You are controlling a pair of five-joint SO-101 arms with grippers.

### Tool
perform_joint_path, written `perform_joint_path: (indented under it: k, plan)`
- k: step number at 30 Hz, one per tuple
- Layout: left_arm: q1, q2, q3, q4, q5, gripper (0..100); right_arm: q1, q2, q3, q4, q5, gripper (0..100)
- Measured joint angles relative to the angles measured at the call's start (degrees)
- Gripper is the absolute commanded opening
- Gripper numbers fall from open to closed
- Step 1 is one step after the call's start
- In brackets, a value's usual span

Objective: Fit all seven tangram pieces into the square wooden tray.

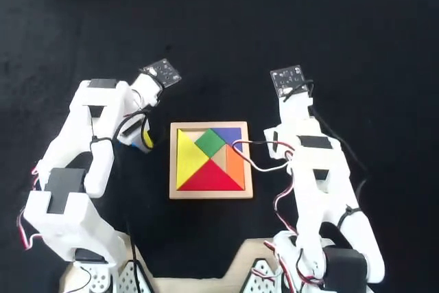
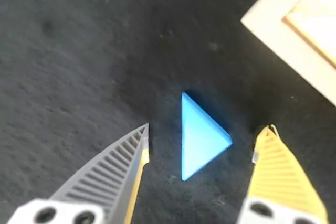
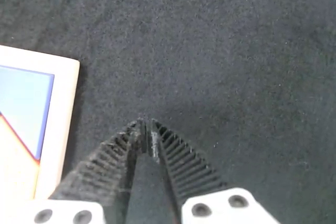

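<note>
The square wooden tray (image 1: 210,193) lies in the middle of the black table with yellow, green, blue, orange and red pieces fitted in it and a small bare wooden gap near its centre. A small blue triangle (image 2: 200,136) lies flat on the cloth beside a tray corner (image 2: 273,22). My left gripper (image 2: 207,132) is open, its grey finger and yellow finger on either side of the triangle, not touching it. In the high view this gripper (image 1: 140,138) sits just left of the tray. My right gripper (image 3: 146,126) is shut on nothing, over the cloth right of the tray rim (image 3: 65,103).
Black cloth covers the whole table. The right arm's white and red cables (image 1: 257,156) loop over the tray's right edge. Both arm bases stand at the near edge. Open cloth stretches across the far half of the table.
</note>
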Motion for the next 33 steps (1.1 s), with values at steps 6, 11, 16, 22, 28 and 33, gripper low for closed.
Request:
perform_joint_path:
  k: [6, 11, 16, 22, 28, 33]
  plan:
    - [0.0, -0.09, 0.35, 1.23, 0.09, 31, 0.0, 0.0, 0.0, 0.0, 0.0, 1.1]
    - [-0.26, -0.09, 0.35, 1.23, 0.18, 31, 0.0, 0.0, 0.0, 0.0, 0.0, 1.1]
    - [-0.26, 0.09, 0.35, 1.23, 0.18, 31, 0.0, 0.0, 0.0, 0.0, 0.0, 1.1]
    - [-0.26, 0.09, 0.35, 1.23, 0.18, 27, 0.0, 0.0, 0.0, 0.0, 0.0, 1.1]
    - [-0.18, 0.09, 1.58, 1.32, 0.26, 22, 0.0, 0.0, 0.0, 0.0, 0.0, 1.1]
    - [-0.18, 0.09, 1.58, 1.32, 0.26, 22, 0.0, 0.0, 0.0, 0.0, 0.0, 1.1]
